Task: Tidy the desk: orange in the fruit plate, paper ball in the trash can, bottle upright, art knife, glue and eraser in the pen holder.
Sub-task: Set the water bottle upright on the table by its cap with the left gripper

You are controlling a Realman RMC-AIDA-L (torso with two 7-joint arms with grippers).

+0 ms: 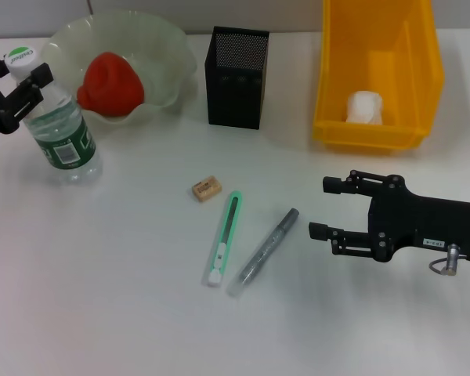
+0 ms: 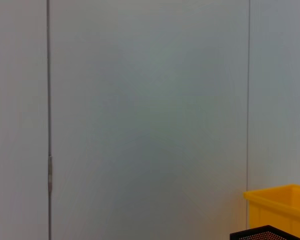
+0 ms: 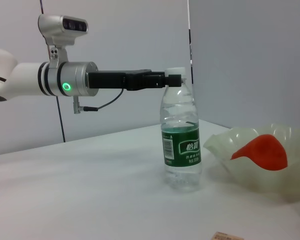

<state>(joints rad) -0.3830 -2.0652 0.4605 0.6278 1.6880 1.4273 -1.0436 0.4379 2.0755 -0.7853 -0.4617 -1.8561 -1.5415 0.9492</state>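
Observation:
The bottle [image 1: 63, 129] [image 3: 181, 140] stands upright at the left of the desk. My left gripper [image 1: 17, 72] [image 3: 174, 80] is closed on the bottle, one finger on each side of the neck just under the white cap. The orange [image 1: 110, 84] [image 3: 262, 152] lies in the fruit plate [image 1: 172, 55] [image 3: 225, 150]. The paper ball [image 1: 366, 107] sits inside the trash can [image 1: 337, 94]. On the desk in the middle lie the eraser [image 1: 206, 189], the art knife [image 1: 224, 237] and the glue [image 1: 265, 251]. Right of the glue hovers my right gripper [image 1: 321, 207], open and empty.
The pen holder [image 1: 236, 78] stands at the back between the fruit plate and the trash can. The left wrist view shows a wall, with corners of the trash can [image 2: 282, 205] and pen holder [image 2: 265, 234].

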